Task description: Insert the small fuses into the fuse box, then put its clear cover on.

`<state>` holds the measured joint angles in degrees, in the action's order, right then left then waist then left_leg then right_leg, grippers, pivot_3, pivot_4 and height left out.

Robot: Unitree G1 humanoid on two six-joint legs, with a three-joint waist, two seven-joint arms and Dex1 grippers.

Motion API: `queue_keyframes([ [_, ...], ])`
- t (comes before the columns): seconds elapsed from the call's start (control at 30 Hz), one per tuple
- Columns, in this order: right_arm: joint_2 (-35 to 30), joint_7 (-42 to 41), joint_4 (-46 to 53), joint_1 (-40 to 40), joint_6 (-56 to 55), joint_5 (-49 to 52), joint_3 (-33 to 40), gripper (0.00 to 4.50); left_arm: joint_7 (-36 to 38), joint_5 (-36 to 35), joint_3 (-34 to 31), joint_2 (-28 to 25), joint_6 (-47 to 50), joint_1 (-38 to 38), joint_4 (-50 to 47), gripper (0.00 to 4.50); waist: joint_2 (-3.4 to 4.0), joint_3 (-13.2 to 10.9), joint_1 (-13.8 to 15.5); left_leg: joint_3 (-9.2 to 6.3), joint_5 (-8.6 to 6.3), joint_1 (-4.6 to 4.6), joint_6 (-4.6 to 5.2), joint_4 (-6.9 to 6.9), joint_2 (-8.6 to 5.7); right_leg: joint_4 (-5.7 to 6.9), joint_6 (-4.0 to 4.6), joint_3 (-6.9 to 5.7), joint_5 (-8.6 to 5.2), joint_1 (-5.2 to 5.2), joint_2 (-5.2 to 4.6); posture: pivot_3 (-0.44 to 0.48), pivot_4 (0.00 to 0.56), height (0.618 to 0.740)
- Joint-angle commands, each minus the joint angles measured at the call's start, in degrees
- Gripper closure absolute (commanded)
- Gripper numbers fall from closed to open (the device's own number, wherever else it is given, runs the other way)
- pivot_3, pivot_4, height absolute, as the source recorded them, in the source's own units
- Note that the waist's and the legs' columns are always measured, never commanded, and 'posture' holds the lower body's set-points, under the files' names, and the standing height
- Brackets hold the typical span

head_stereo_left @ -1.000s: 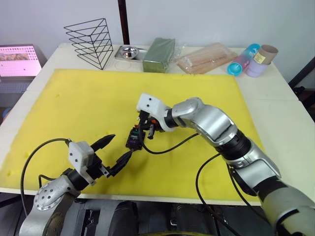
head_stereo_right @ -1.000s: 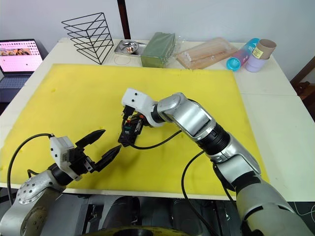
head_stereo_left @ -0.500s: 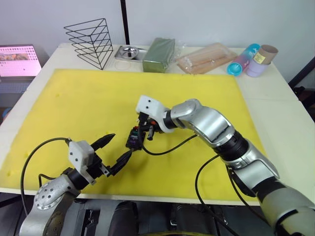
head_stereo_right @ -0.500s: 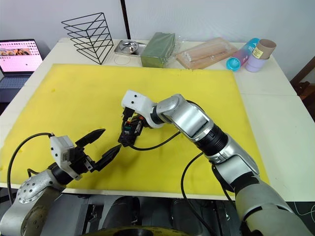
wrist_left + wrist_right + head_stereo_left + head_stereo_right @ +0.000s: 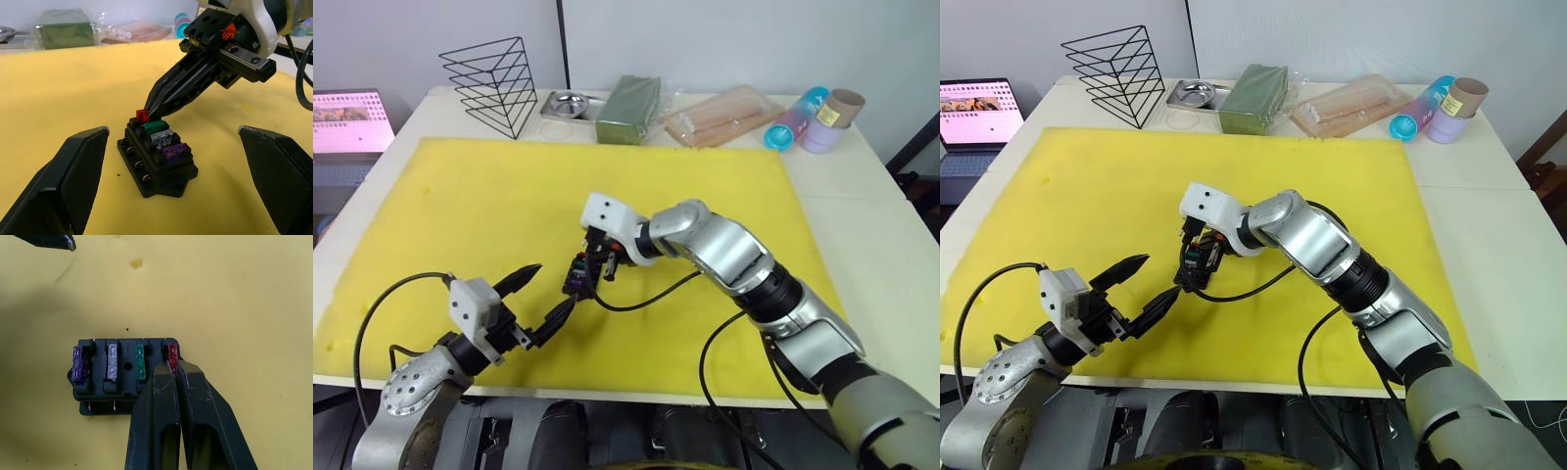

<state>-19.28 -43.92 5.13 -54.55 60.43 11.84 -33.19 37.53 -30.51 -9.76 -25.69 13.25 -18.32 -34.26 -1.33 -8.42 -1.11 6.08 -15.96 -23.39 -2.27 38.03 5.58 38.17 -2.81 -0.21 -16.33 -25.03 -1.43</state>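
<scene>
White table (image 5: 891, 245), yellow foam mat (image 5: 489, 215), wire rack (image 5: 494, 83), steel tray (image 5: 566, 104), green box (image 5: 628, 109)

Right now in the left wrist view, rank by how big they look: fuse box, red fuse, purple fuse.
1. fuse box, clearly largest.
2. purple fuse.
3. red fuse, gripped by the right gripper; it sits farther from the camera, so fuses may match.

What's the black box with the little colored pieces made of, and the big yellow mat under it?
The black box looks like hard, slightly shiny plastic with molded edges and small metal pins. The colored pieces look like see-through plastic. The yellow mat seems to be soft foam: it is matte, with little dents.
</scene>
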Motion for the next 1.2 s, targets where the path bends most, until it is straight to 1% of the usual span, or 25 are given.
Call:
queue_keyframes([
  [0.03,-0.1,-0.9,1.5,0.6,-0.1,-0.3,-1.1,4.48,0.1,0.0,0.2,-0.2,-0.8,0.0,-1.0,0.0,0.0,0.0,0.0,0.0,0.0,0.0,0.0,0.0,0.0,0.0,0.0,0.0,0.0,0.0,0.0,0.0,0.15,0.74],
  [0.7,0.5,-1.7,1.0,0.8,-0.7,-0.3,-0.2,4.48,0.0,0.2,0.2,-0.2,-1.0,0.6,-0.4,0.0,0.0,0.0,0.0,0.0,0.0,0.0,0.0,0.0,0.0,0.0,0.0,0.0,0.0,0.0,0.0,0.0,0.15,0.74],
  [0.73,0.5,-1.8,1.0,0.8,-0.7,-0.2,-0.1,4.0,0.0,0.2,0.2,-0.2,-0.9,0.6,-0.4,0.0,0.0,0.0,0.0,0.0,0.0,0.0,0.0,0.0,0.0,0.0,0.0,0.0,0.0,0.0,0.0,0.0,0.15,0.74],
  [0.8,0.5,-1.9,1.2,0.8,-0.7,-0.1,-0.1,3.57,0.0,0.2,0.2,-0.2,-0.9,0.6,-0.4,0.0,0.0,0.0,0.0,0.0,0.0,0.0,0.0,0.0,0.0,0.0,0.0,0.0,0.0,0.0,0.0,0.0,0.15,0.74],
  [1.2,0.8,-2.2,0.5,0.5,-1.1,-0.3,0.6,3.57,-0.2,0.5,0.6,0.0,-1.0,0.7,-0.3,0.0,0.0,0.0,0.0,0.0,0.0,0.0,0.0,0.0,0.0,0.0,0.0,0.0,0.0,0.0,0.0,0.0,0.15,0.74],
])
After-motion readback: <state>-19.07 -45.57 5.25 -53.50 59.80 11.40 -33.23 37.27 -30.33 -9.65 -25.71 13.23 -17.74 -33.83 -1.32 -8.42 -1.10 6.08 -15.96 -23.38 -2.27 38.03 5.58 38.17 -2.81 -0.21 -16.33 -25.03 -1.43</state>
